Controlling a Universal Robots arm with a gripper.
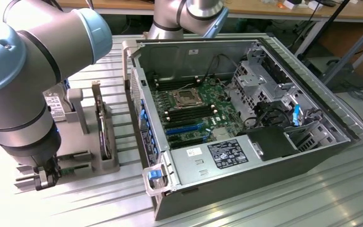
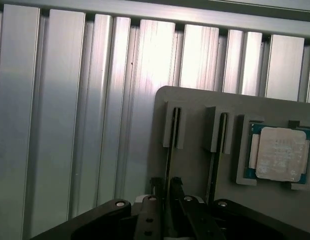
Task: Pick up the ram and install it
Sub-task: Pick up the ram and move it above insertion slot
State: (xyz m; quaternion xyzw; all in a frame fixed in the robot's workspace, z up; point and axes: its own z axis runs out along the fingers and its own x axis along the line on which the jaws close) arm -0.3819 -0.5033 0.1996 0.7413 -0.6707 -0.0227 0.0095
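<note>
The ram (image 2: 168, 160) shows edge-on as a thin dark stick standing in a slot of the grey holder plate (image 2: 195, 105). My gripper (image 2: 166, 186) is down over it, with one dark finger close on each side of the stick's edge, closing on it. The ram still sits in its slot. A second thin stick (image 2: 215, 150) stands in the neighbouring slot. In the exterior view my gripper (image 1: 46, 178) hangs low at the near end of the holder, at the exterior view's left of the open computer case (image 1: 245, 109).
A square silver processor chip (image 2: 280, 152) lies in a recess of the holder. A card (image 1: 99, 123) stands on edge on the holder. The motherboard (image 1: 194, 109) lies exposed inside the case. The ribbed aluminium table (image 2: 70, 125) surrounds everything.
</note>
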